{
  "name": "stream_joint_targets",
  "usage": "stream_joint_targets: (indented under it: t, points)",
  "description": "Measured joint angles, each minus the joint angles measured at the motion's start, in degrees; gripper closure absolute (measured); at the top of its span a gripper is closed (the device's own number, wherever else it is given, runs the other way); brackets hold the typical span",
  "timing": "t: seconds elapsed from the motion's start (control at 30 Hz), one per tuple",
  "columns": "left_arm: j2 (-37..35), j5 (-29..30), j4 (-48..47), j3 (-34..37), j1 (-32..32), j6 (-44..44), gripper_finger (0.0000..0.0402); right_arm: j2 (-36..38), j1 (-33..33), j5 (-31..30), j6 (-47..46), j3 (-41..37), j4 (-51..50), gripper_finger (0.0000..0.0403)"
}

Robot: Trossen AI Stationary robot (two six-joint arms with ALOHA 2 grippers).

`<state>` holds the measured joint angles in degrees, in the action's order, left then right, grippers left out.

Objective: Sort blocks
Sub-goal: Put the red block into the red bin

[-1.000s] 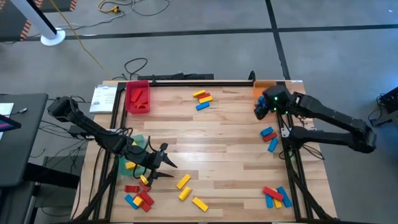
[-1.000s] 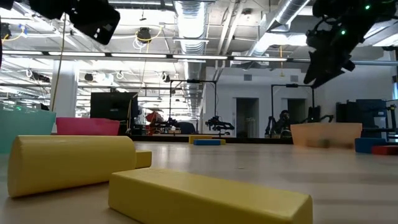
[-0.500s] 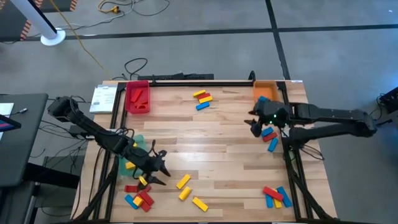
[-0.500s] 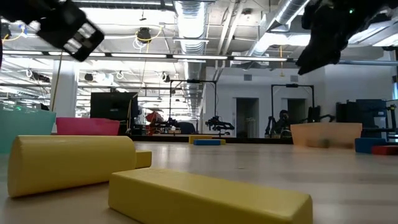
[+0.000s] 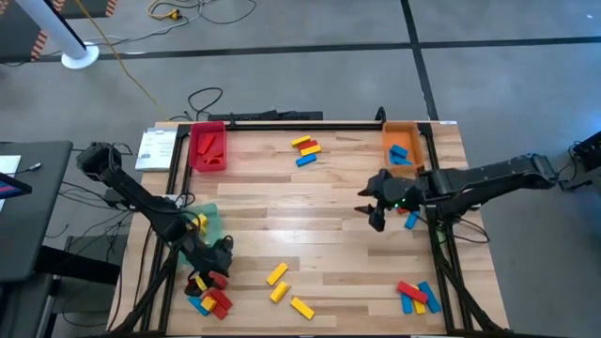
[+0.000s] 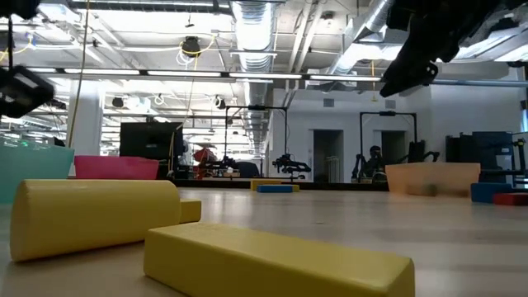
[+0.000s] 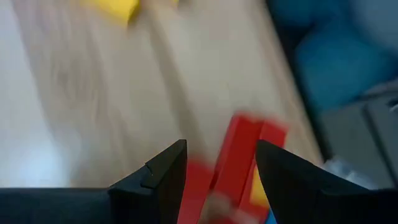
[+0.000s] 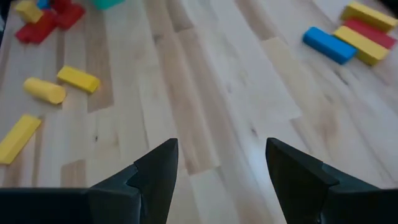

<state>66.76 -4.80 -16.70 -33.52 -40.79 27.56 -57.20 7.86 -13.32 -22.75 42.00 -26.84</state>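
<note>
Two dark jointed arms; right end effector (image 5: 368, 212) with green light; black wedge fingers (image 8: 155, 171).

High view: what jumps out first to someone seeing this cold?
The coloured blocks scattered in clusters over the wooden table: a red, yellow and blue pile at the near left corner, with the left gripper open right above it. The right gripper, open and empty, hangs over bare wood right of centre. At the far corners sit a red tray and an orange tray, each already holding blocks.
</note>
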Motion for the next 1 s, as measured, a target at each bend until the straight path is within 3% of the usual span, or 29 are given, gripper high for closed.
stream_joint_targets:
  t: [0.3, 0.63, 0.83, 1.0]
  points:
    - [0.0, 10.5, -8.8, 0.0, -5.3, -2.9, 0.0214, -6.8, 3.2, 0.1, 0.9, 0.0, 3.5, 0.0148]
    - [0.7, 12.8, -8.6, 0.0, -6.3, -5.4, 0.0177, -9.7, 3.8, 0.1, 1.5, 0.0, 4.5, 0.0148]
    - [8.4, 9.0, -2.4, -0.6, -8.8, -8.8, 0.0157, -9.5, 4.0, 0.1, 2.7, 0.0, 7.4, 0.0148]
    - [18.0, 13.9, -12.9, -7.9, -10.8, -11.9, 0.0163, -9.6, 4.2, 0.1, 3.2, 0.0, 8.0, 0.0148]
